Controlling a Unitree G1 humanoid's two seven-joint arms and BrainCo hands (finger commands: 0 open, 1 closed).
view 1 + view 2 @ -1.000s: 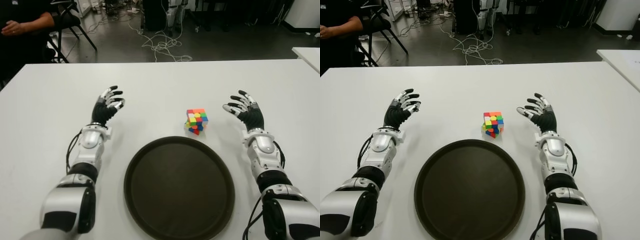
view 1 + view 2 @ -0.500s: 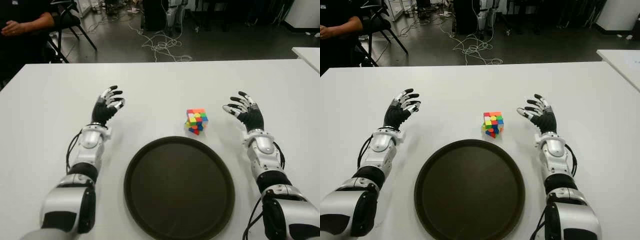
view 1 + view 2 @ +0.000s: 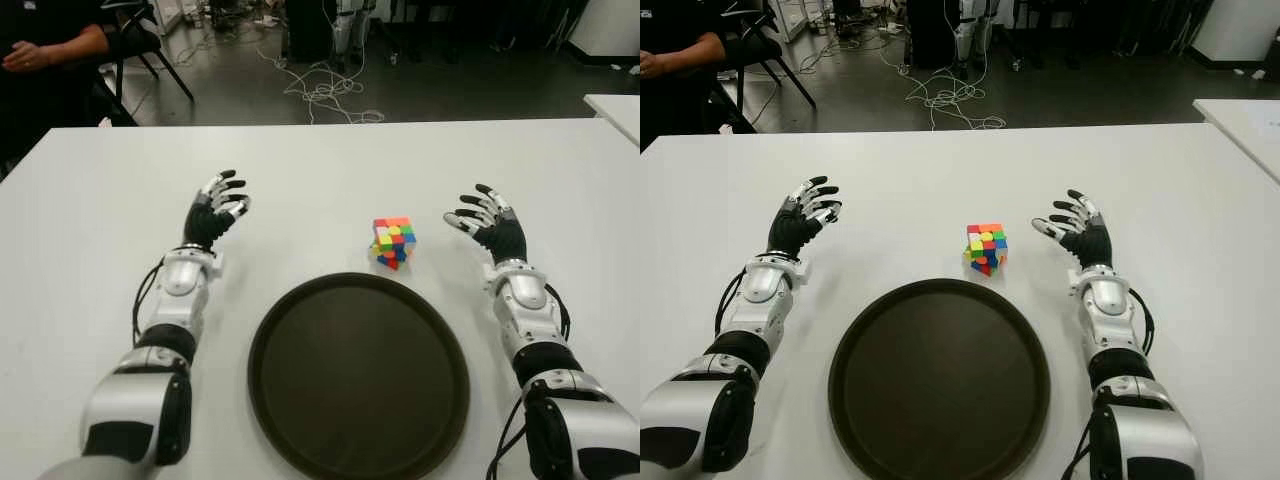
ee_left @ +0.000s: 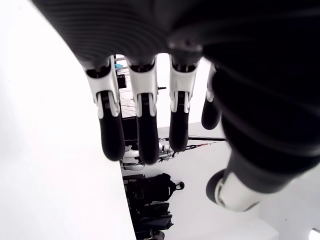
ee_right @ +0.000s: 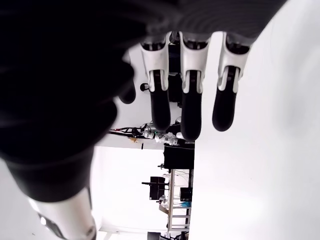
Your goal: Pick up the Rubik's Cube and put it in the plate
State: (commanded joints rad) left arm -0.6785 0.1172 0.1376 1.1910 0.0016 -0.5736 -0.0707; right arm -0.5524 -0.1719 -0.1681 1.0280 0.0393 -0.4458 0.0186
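I'm seeing the Rubik's Cube (image 3: pixel 394 242) sitting on the white desk (image 3: pixel 330 170), just beyond the dark plate's (image 3: pixel 358 374) far rim. Right robot hand (image 3: pixel 486 222) is hovering near the cube's right, fingers spread, holding nothing. Left robot hand (image 3: pixel 214 214) is sitting well apart to the left, also spread and holding nothing.

Plate (image 3: pixel 300 330) runs off the bottom edge in the eye views, its near rim cut; the person (image 3: pixel 45 45) at far left is cropped by the frame; neither wrist view shows cube or plate
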